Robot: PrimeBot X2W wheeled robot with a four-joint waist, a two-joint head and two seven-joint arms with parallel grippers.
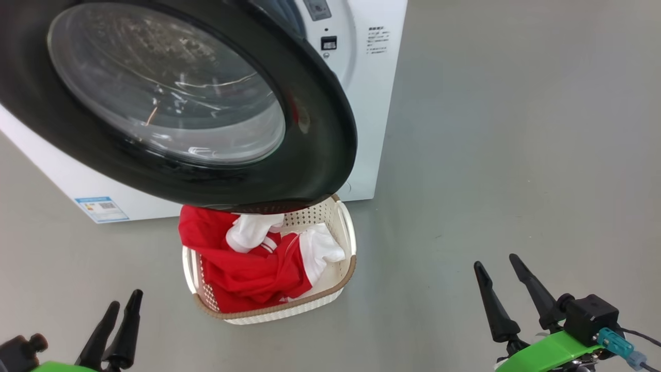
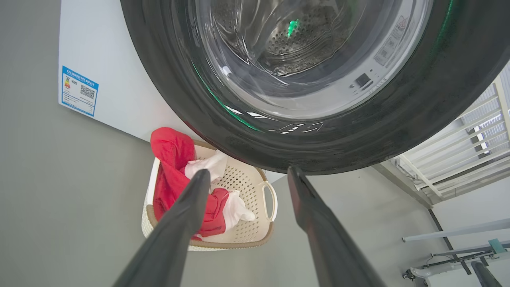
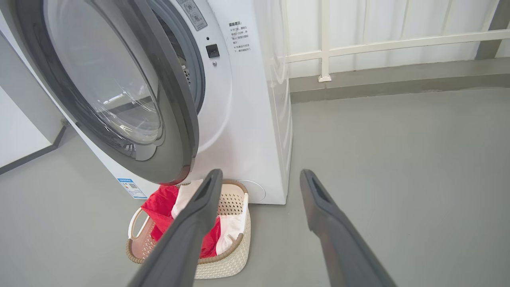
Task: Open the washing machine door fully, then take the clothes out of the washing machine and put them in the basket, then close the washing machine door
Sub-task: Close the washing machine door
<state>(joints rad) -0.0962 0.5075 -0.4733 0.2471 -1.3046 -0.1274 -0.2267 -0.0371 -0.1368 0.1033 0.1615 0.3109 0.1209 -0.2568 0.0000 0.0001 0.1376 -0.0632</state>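
Beneath the ajar door (image 1: 325, 134): basket (image 1: 352, 266) holding red clothes (image 1: 242, 276). Spread, empty: left gripper (image 1: 125, 299), right gripper (image 1: 496, 261). Remaining, seemingly: shutting the door.

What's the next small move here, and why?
Probably raise the left gripper to the black rim of the door and start pushing it shut: the red clothes lie in the basket, the door hangs open, and its jaws are open and empty.
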